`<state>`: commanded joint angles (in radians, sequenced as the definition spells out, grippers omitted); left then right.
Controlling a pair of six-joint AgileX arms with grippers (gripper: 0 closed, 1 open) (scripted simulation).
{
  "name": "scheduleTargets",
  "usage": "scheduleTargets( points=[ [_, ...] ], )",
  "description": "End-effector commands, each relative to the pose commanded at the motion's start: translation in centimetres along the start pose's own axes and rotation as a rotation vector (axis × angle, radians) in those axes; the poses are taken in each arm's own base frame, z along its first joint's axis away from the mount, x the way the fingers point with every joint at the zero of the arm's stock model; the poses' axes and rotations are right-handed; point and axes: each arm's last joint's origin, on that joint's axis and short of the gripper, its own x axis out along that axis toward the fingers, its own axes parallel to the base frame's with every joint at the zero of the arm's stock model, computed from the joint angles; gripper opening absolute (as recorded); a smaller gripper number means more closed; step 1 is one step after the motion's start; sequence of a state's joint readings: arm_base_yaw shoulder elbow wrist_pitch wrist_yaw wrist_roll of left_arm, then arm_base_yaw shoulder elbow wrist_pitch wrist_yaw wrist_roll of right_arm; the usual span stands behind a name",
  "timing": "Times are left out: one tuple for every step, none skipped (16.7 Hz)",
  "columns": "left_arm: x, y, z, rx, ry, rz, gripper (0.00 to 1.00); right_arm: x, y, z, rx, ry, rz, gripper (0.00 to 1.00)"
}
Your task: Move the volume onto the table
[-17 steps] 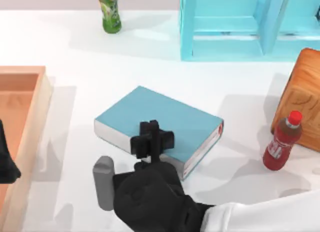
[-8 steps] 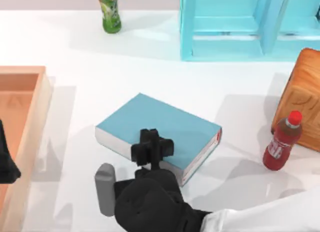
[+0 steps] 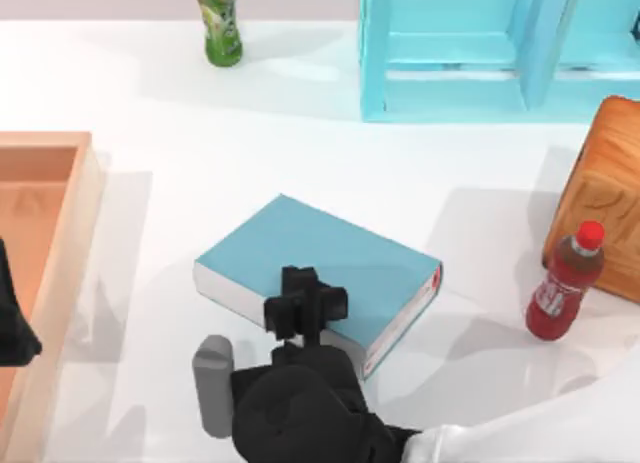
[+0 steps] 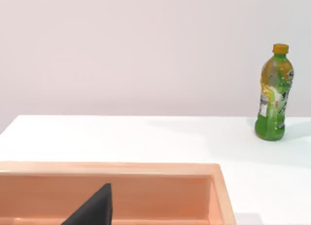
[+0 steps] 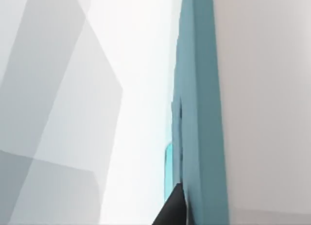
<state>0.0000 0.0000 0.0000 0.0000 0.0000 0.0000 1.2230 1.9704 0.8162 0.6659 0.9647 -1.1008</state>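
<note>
Right gripper (image 3: 305, 305) clamped on the near long edge of the teal hardcover book (image 3: 335, 258), one finger above the cover, page edges facing the near side. Book set at a slant over the white table (image 3: 200, 133), red spine mark toward the cola bottle (image 3: 562, 281). Left gripper (image 3: 12, 328) parked over the wooden tray (image 3: 85, 198); finger state impossible to tell. Green bottle (image 3: 220, 23) far behind, light-blue shelf unit (image 3: 450, 53) beyond.

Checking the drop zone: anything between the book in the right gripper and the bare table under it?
Nothing visible. The right gripper holds the volume by its near edge over bare table; the red bottle and wooden tray stand off to the sides.
</note>
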Motion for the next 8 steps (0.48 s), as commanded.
scheduleTargets(
  points=[
    [0.0, 0.0, 0.0, 0.0, 0.0, 0.0, 1.0, 0.0, 0.0, 0.0, 0.0, 0.0, 0.0, 0.23],
    [0.0, 0.0, 0.0, 0.0, 0.0, 0.0, 1.0, 0.0, 0.0, 0.0, 0.0, 0.0, 0.0, 0.3],
    [0.0, 0.0, 0.0, 0.0, 0.0, 0.0, 1.0, 0.0, 0.0, 0.0, 0.0, 0.0, 0.0, 0.38],
    [0.0, 0.0, 0.0, 0.0, 0.0, 0.0, 1.0, 0.0, 0.0, 0.0, 0.0, 0.0, 0.0, 0.45],
    [0.0, 0.0, 0.0, 0.0, 0.0, 0.0, 1.0, 0.0, 0.0, 0.0, 0.0, 0.0, 0.0, 0.53],
    [0.0, 0.0, 0.0, 0.0, 0.0, 0.0, 1.0, 0.0, 0.0, 0.0, 0.0, 0.0, 0.0, 0.6],
    [0.0, 0.0, 0.0, 0.0, 0.0, 0.0, 1.0, 0.0, 0.0, 0.0, 0.0, 0.0, 0.0, 0.68],
    [0.0, 0.0, 0.0, 0.0, 0.0, 0.0, 1.0, 0.0, 0.0, 0.0, 0.0, 0.0, 0.0, 0.75]
  ],
)
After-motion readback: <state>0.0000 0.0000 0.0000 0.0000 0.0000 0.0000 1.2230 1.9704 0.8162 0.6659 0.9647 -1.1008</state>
